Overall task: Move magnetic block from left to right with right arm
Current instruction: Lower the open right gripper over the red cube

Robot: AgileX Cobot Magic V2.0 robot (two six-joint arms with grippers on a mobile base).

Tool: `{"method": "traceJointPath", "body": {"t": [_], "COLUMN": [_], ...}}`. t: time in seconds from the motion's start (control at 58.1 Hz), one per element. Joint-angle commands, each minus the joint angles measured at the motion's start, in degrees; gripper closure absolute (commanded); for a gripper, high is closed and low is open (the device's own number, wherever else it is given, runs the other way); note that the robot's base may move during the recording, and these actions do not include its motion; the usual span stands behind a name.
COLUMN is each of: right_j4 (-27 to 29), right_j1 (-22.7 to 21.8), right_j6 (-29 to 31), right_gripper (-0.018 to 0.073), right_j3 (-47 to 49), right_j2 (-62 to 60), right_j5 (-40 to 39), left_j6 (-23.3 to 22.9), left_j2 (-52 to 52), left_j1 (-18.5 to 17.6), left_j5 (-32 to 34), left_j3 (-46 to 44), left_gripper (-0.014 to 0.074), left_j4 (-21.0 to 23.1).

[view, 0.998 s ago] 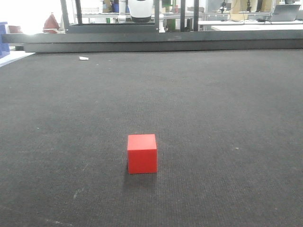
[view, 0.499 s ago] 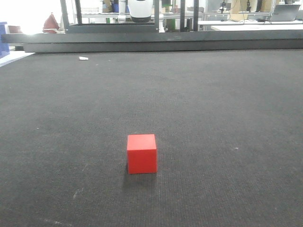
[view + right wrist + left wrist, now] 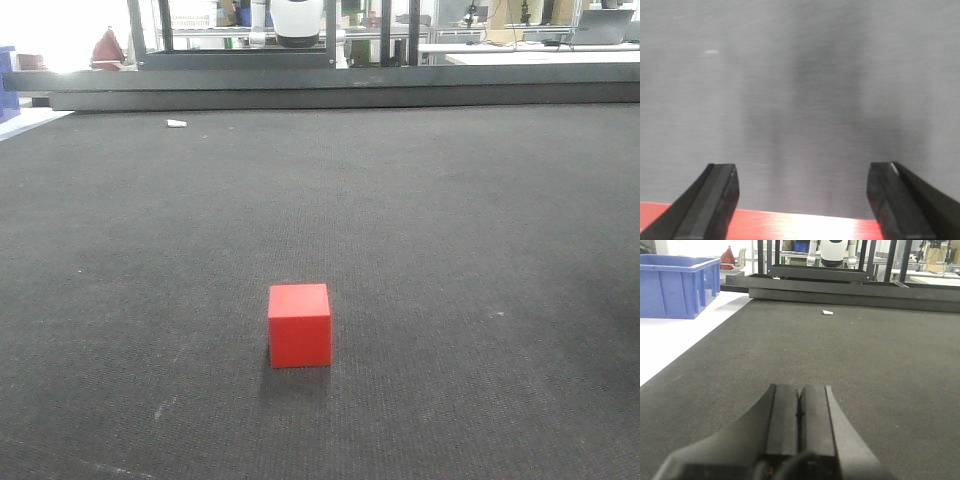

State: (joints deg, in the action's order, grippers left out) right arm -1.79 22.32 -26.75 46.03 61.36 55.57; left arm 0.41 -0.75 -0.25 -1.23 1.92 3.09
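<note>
The magnetic block (image 3: 299, 325) sits alone on the dark tabletop (image 3: 450, 200). Only the front view shows it, so its place relative to either end effector cannot be told. The right end effector (image 3: 802, 167) gapes wide over blurred grey surface. The left end effector (image 3: 799, 390) is pressed closed, holding nothing.

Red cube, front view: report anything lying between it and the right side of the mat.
Nothing visible does. The red cube sits alone on the dark mat, and the mat to its right is bare. The only other item, a small white scrap, lies far back on the left, off that path.
</note>
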Motion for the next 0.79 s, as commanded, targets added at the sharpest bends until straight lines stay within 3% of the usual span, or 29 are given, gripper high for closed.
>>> {"method": "traceJointPath", "body": {"t": [0.0,0.379,0.671,0.774], "right_j4": [0.4,0.5,2.95,3.68], "right_j1": [3.04,16.17,21.51,22.7], "right_j6": [-2.97,-10.01,-10.35,-13.03], "right_gripper": [-0.0064,-0.0064,-0.0064,-0.0064], "right_j3": [5.73,21.61,35.36,38.37], "right_j2": [4.54,22.34,35.8,38.64], "right_j5": [-0.76,0.95,7.4,8.2], "left_j6": [-0.41,-0.41,-0.41,-0.41], "left_j2": [-0.71,-0.71,-0.71,-0.71], "left_j1": [-0.2,-0.2,-0.2,-0.2], "left_j5": [4.48,4.48,4.48,4.48], "left_j3": [0.39,0.39,0.39,0.39], "left_gripper": [0.0722,0.0722,0.0722,0.0722], "left_j4": [0.15,0.15,0.15,0.15]}}
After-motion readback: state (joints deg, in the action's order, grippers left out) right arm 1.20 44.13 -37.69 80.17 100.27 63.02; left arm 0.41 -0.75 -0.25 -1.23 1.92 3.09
